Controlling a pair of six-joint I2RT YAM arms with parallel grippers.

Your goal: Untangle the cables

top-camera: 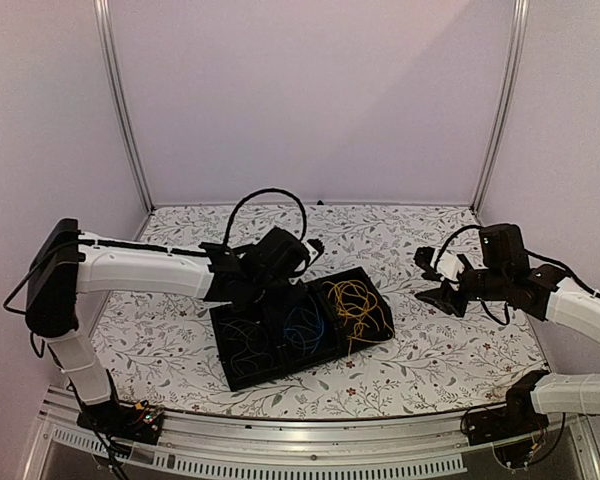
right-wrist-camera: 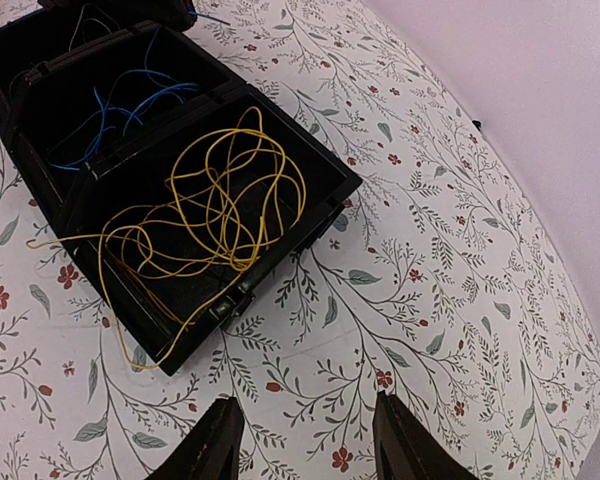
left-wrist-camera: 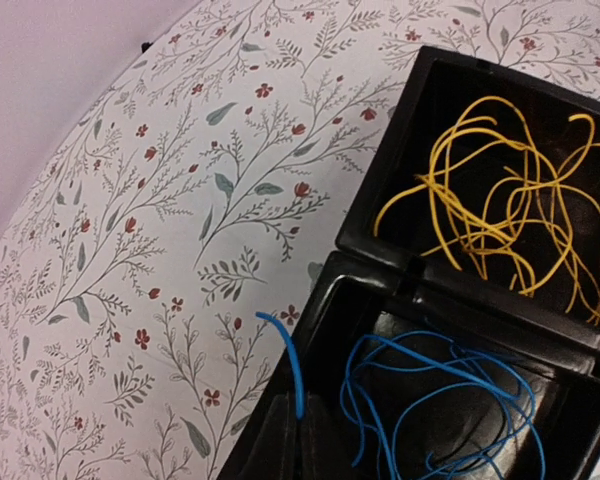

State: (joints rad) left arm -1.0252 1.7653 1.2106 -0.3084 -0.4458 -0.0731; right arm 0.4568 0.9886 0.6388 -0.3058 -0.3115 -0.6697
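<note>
The left tool (left-wrist-camera: 298, 445), dark and cropped at the bottom edge, hides the lower end of the blue cable (left-wrist-camera: 293, 370).

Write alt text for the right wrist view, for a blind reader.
A tangle of yellow cable fills the nearest compartment of a black tray, some loops spilling over its edge onto the floral table. The next compartment holds blue cable; the open right end effector hangs in the foreground.

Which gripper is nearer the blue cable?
Left. The left gripper hangs over the tray, jaws shut on the blue cable; right gripper hovers open beyond the tray end holding the yellow cable.
</note>
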